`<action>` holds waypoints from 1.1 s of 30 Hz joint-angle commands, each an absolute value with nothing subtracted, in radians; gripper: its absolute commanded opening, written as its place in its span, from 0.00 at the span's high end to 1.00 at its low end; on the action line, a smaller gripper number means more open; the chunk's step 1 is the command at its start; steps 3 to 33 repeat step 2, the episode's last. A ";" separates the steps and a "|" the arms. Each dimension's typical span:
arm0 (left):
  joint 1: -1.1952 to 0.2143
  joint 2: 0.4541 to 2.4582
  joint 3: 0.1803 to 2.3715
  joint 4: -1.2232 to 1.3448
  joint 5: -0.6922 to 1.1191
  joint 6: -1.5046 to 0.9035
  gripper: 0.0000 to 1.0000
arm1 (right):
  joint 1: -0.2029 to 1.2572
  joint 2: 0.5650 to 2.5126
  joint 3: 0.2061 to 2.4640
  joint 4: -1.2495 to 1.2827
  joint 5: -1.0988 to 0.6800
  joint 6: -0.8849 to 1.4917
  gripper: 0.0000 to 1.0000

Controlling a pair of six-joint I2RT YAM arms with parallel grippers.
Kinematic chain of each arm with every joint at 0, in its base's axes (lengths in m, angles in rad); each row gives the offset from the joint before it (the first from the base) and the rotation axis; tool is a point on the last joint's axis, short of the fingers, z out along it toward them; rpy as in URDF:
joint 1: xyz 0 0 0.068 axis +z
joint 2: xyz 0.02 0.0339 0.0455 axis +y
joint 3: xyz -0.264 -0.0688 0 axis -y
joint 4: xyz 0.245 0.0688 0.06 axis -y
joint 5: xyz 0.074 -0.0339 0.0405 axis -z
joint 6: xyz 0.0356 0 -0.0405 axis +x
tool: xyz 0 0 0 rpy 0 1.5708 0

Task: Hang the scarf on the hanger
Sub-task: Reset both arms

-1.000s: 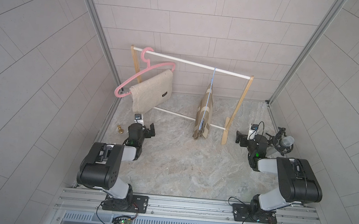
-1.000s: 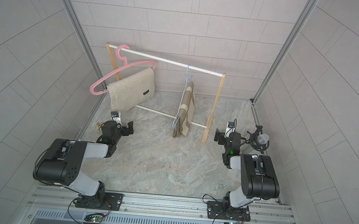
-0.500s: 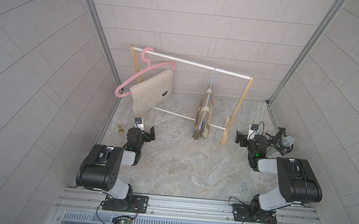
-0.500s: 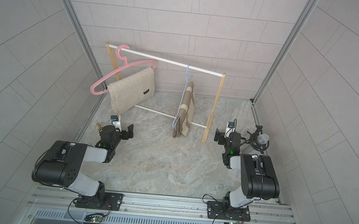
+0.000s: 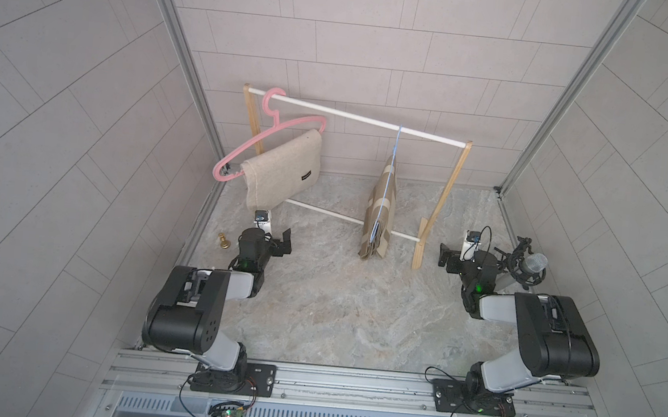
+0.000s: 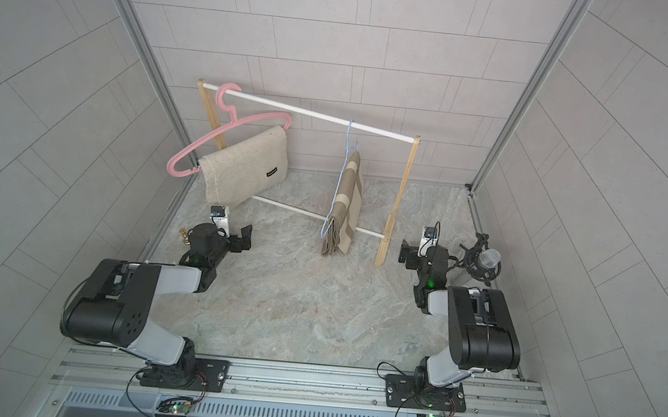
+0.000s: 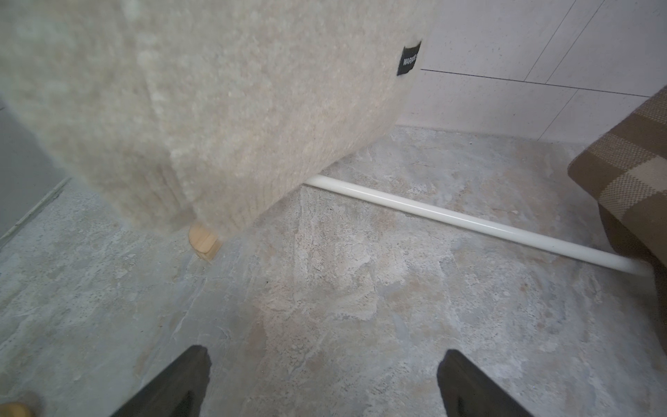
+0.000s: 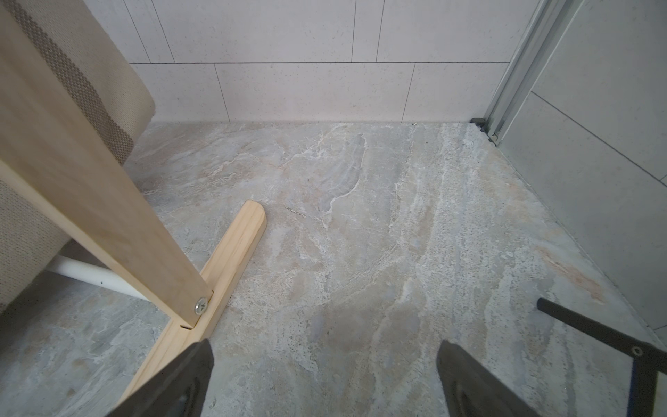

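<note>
A pink hanger [image 5: 303, 121] [image 6: 265, 118] hooks over the rack's white top rail [image 5: 366, 118] at its left end and tilts. A beige scarf [image 5: 281, 171] [image 6: 244, 169] [image 7: 216, 108] with a small black label is draped over the hanger's lower bar. My left gripper [image 5: 271, 237] [image 7: 323, 352] sits low over the floor just in front of and below that scarf, open, with nothing between its fingers. My right gripper [image 5: 459, 257] [image 8: 324, 343] is open and empty near the floor, beside the rack's right wooden foot [image 8: 231, 252].
A thin blue hanger [image 5: 397, 140] further right on the rail carries a folded brown checked scarf [image 5: 380, 210] [image 7: 631, 162]. The rack's lower white rail [image 7: 433, 213] runs just above the floor. A microphone [image 5: 531, 264] stands at the right wall, a small brass piece [image 5: 223, 243] at the left.
The left wrist has shifted slightly while staying low in front of the beige scarf. The right arm has not moved. Both grippers stay open.
</note>
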State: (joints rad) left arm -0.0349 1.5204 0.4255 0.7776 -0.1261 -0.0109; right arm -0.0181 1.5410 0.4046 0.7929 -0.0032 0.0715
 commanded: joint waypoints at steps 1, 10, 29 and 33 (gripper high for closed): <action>-0.035 1.528 0.431 0.760 -0.115 -0.003 0.00 | -0.020 1.526 0.413 0.795 0.003 0.077 0.00; -0.035 1.528 0.431 0.759 -0.115 -0.002 0.00 | -0.020 1.526 0.413 0.795 0.002 0.078 0.00; -0.035 1.528 0.431 0.759 -0.115 -0.002 0.00 | -0.020 1.526 0.413 0.795 0.002 0.078 0.00; -0.035 1.528 0.431 0.759 -0.115 -0.002 0.00 | -0.020 1.526 0.413 0.795 0.002 0.078 0.00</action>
